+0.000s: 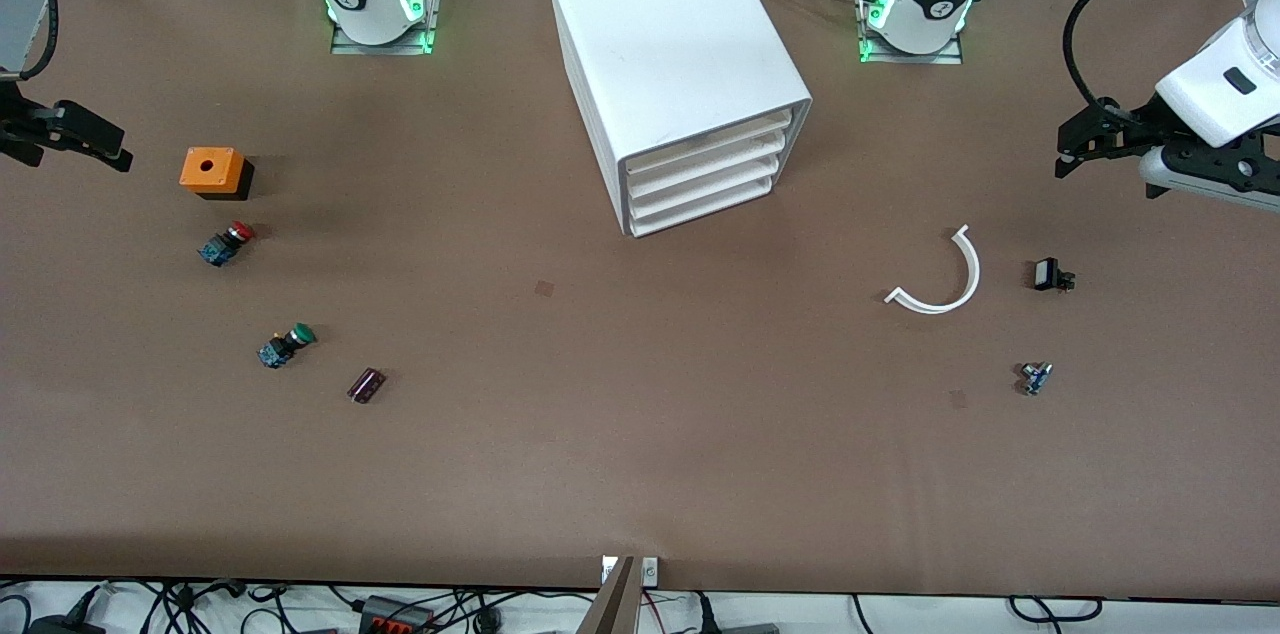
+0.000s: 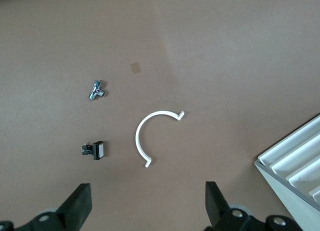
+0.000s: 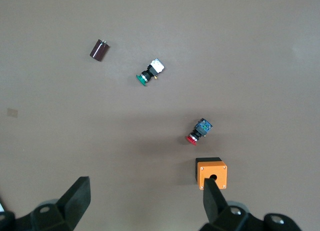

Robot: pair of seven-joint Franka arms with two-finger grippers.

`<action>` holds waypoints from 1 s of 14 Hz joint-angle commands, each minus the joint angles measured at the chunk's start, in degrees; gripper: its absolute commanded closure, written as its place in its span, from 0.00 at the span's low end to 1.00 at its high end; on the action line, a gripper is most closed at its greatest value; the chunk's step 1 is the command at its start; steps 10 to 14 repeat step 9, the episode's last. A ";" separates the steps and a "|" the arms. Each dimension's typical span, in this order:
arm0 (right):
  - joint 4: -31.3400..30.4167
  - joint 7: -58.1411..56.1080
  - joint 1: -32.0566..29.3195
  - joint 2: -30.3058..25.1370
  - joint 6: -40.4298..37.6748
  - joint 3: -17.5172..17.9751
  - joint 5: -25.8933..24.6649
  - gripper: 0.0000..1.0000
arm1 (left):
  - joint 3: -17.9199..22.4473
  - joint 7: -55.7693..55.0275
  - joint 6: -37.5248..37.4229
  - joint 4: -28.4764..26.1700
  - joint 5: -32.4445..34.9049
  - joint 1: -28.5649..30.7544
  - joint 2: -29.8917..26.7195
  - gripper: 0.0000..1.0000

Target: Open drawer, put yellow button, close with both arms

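Note:
The white cabinet (image 1: 680, 64) stands at the middle of the table between the arm bases, its four shallow white drawers (image 1: 700, 176) all shut; a corner of it shows in the left wrist view (image 2: 295, 166). No yellow-capped button is in view. My left gripper (image 1: 1068, 154) hangs open and empty over the left arm's end of the table; its jaws stand wide apart in the left wrist view (image 2: 147, 206). My right gripper (image 1: 110, 146) hangs open and empty over the right arm's end, beside an orange box; it also shows in the right wrist view (image 3: 145, 203).
At the right arm's end lie an orange box with a hole (image 1: 212, 170) (image 3: 212, 173), a red-capped button (image 1: 226, 242) (image 3: 199, 132), a green-capped button (image 1: 285, 346) (image 3: 149, 72) and a dark cylinder (image 1: 366, 384). At the left arm's end lie a white curved strip (image 1: 945, 284) (image 2: 150, 136), a black switch (image 1: 1050, 274) and a small metal part (image 1: 1035, 377).

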 commanded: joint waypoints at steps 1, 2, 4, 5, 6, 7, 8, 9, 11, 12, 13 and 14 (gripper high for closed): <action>-0.41 -1.25 -0.35 -0.43 -0.45 0.34 -0.38 0.00 | -0.21 0.83 -0.90 0.49 1.39 -0.04 -0.57 0.00; -0.41 -1.25 -0.26 -0.09 -0.36 0.34 -0.38 0.00 | -0.21 0.83 -0.90 0.49 1.39 -0.04 -0.57 0.00; -0.41 -1.25 -0.35 -0.08 -0.36 0.34 -0.29 0.00 | -0.21 0.83 -0.90 0.49 1.39 -0.04 -0.57 0.00; -0.41 -1.25 -0.35 -0.08 -0.36 0.34 -0.29 0.00 | -0.21 0.92 -0.82 0.57 1.39 -0.04 -0.49 0.00; -0.41 -1.25 -0.35 -0.08 -0.36 0.34 -0.29 0.00 | -0.21 0.92 -0.90 0.49 1.39 -0.04 -0.57 0.00; -0.41 -1.25 -0.35 -0.08 -0.36 0.43 -0.29 0.00 | -0.29 0.92 -0.90 0.49 1.39 -0.04 -0.57 0.00; -0.41 -1.25 -0.35 -0.08 -0.36 0.43 -0.29 0.00 | -0.38 0.92 -0.73 0.57 1.47 -0.13 -0.49 0.00; -0.41 -1.25 -0.35 -0.08 -0.45 0.43 -0.29 0.00 | -0.38 0.92 -0.64 0.49 1.39 -0.04 -0.49 0.00; -0.41 -1.25 -0.35 -0.08 -0.45 0.43 -0.29 0.00 | -0.38 0.92 -0.64 0.49 1.39 -0.04 -0.49 0.00; -0.41 -1.25 -0.35 -0.08 -0.45 0.43 -0.29 0.00 | -0.38 0.92 -0.64 0.49 1.39 -0.04 -0.49 0.00; -0.41 -1.25 -0.35 -0.08 -0.45 0.43 -0.29 0.00 | -0.38 0.92 -0.64 0.49 1.39 -0.04 -0.49 0.00; -0.41 -1.25 -0.35 -0.08 -0.45 0.43 -0.29 0.00 | -0.38 0.92 -0.64 0.49 1.39 -0.04 -0.49 0.00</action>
